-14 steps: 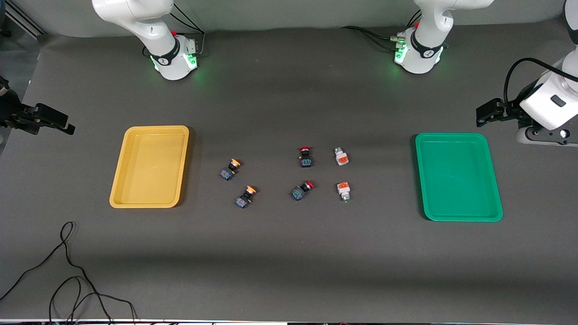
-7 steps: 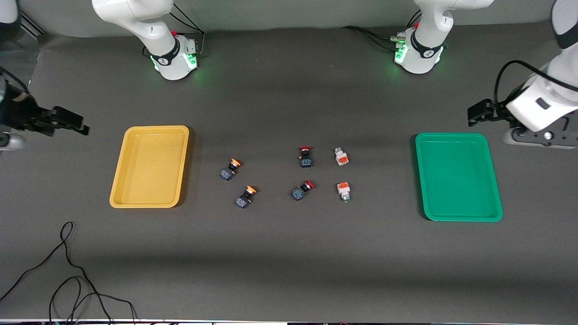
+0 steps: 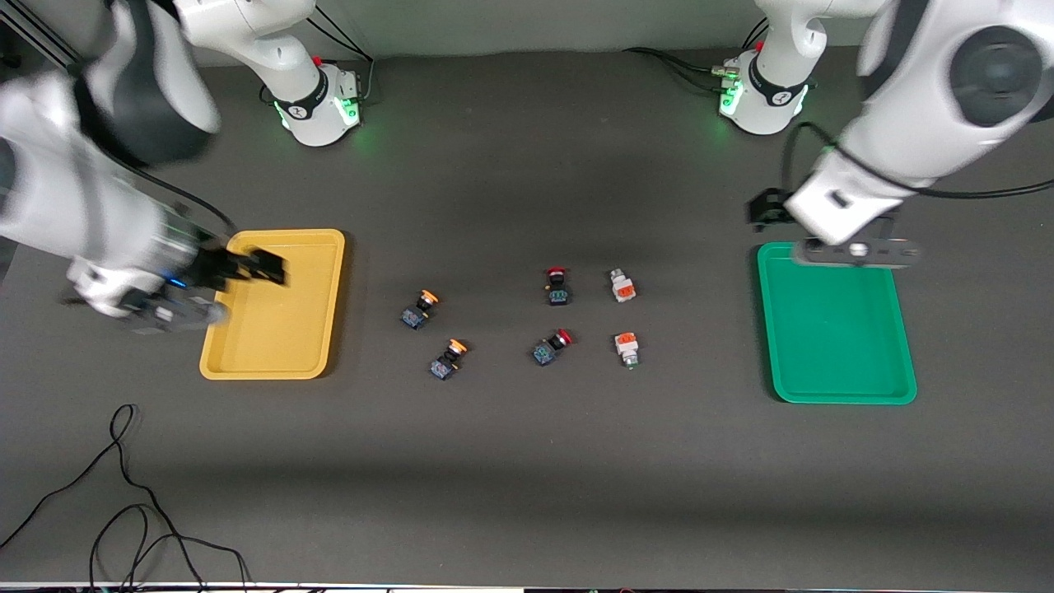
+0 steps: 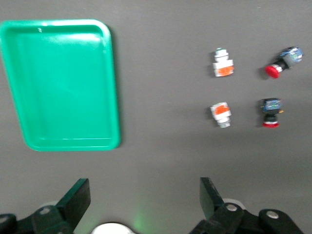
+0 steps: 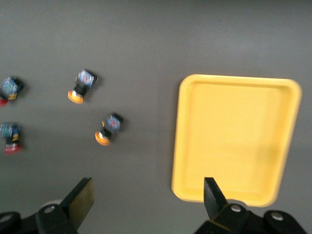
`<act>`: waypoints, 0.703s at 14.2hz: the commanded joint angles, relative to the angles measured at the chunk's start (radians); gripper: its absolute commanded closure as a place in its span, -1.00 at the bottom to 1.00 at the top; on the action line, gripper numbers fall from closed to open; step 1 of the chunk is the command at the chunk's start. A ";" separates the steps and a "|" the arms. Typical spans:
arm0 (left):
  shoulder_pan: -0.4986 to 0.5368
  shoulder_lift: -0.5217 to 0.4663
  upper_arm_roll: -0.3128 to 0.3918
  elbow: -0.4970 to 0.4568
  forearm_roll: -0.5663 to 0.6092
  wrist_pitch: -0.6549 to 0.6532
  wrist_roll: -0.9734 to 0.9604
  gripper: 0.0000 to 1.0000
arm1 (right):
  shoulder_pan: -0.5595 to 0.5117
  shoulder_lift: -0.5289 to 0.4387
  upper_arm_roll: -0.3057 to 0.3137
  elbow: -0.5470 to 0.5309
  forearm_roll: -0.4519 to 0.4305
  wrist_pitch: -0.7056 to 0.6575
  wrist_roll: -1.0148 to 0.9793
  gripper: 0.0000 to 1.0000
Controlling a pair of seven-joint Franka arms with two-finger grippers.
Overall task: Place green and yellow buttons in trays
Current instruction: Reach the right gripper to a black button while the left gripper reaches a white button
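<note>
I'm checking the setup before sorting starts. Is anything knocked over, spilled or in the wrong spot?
Nothing stands out. The yellow tray and green tray lie flat and hold nothing; all six switches lie apart on the mat between them. The right gripper, open, is over the yellow tray; the left gripper, open, is by the green tray's corner.

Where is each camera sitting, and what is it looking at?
Front view: high up across the table, facing both robot bases; it shows both arms, the right gripper over the yellow tray, the left gripper by the green tray.
Left wrist view: on the left arm, looking down; its open fingers show, with the green tray and two white-bodied switches.
Right wrist view: on the right arm, looking down; its open fingers show, with the yellow tray and two yellow-capped switches.
Shared: both wrist views show the red-capped switches.
</note>
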 commanded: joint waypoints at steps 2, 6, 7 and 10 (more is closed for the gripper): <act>-0.114 0.006 -0.027 -0.064 -0.024 0.104 -0.221 -1.00 | 0.107 0.111 -0.006 -0.122 0.007 0.206 0.174 -1.00; -0.237 0.045 -0.027 -0.069 -0.023 0.176 -0.393 -1.00 | 0.184 0.286 -0.005 -0.140 0.014 0.409 0.459 -1.00; -0.254 0.055 -0.027 -0.070 -0.021 0.183 -0.413 -1.00 | 0.207 0.332 -0.005 -0.142 0.014 0.464 0.533 -1.00; -0.274 0.080 -0.027 -0.105 -0.020 0.214 -0.428 -1.00 | 0.230 0.406 -0.006 -0.143 0.014 0.526 0.576 -1.00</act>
